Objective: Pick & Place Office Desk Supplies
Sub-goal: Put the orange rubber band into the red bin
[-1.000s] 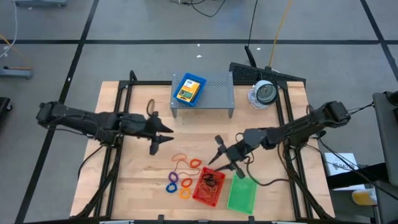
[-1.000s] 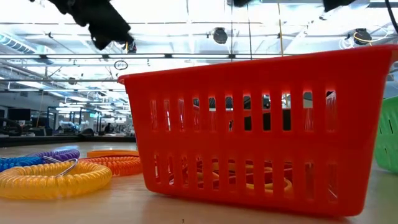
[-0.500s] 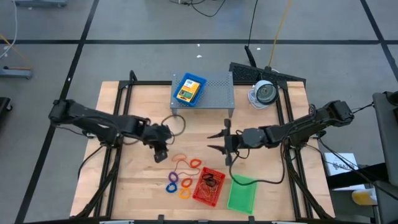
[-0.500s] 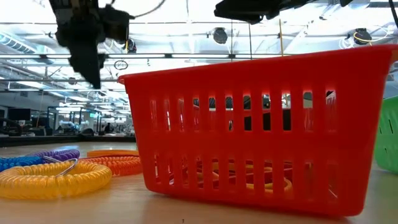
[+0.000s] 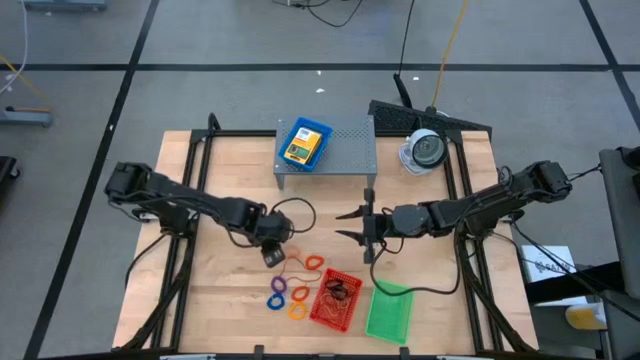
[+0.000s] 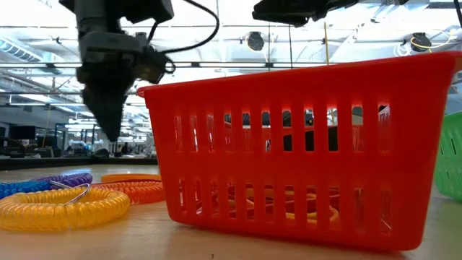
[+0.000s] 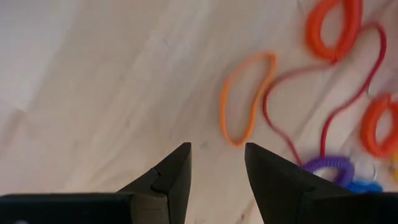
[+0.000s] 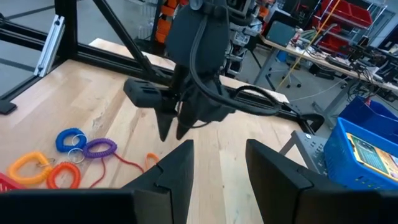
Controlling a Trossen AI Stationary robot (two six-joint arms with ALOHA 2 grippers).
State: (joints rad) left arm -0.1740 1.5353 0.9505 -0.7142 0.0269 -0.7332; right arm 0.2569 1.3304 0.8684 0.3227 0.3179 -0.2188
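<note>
My left gripper (image 5: 273, 256) points down, open, just above the table beside the rubber bands; in its wrist view an orange rubber band (image 7: 249, 96) and a red one (image 7: 323, 112) lie flat past the fingertips. Orange (image 7: 336, 28), purple (image 7: 329, 167) and blue (image 8: 71, 140) rings lie near it. My right gripper (image 5: 350, 222) hangs open and level, high over the table's middle, pointing at the left arm. The red tray (image 5: 333, 300) and green tray (image 5: 388, 312) stand at the near edge. A blue tray with a crayon box (image 5: 304, 143) rests on the shelf.
A grey perforated shelf (image 5: 345, 150) stands at the far middle, and a round white-and-grey device (image 5: 424, 150) sits to its right. Black frame rails run along both sides of the table. Bare wood lies left of the rubber bands (image 5: 220, 290).
My left gripper has swung toward the table's right and near edges and come down, tipping from nearly level to pointing down over the rubber bands. My right gripper has turned up from a downward slant to level and now sits a little farther from the near edge.
</note>
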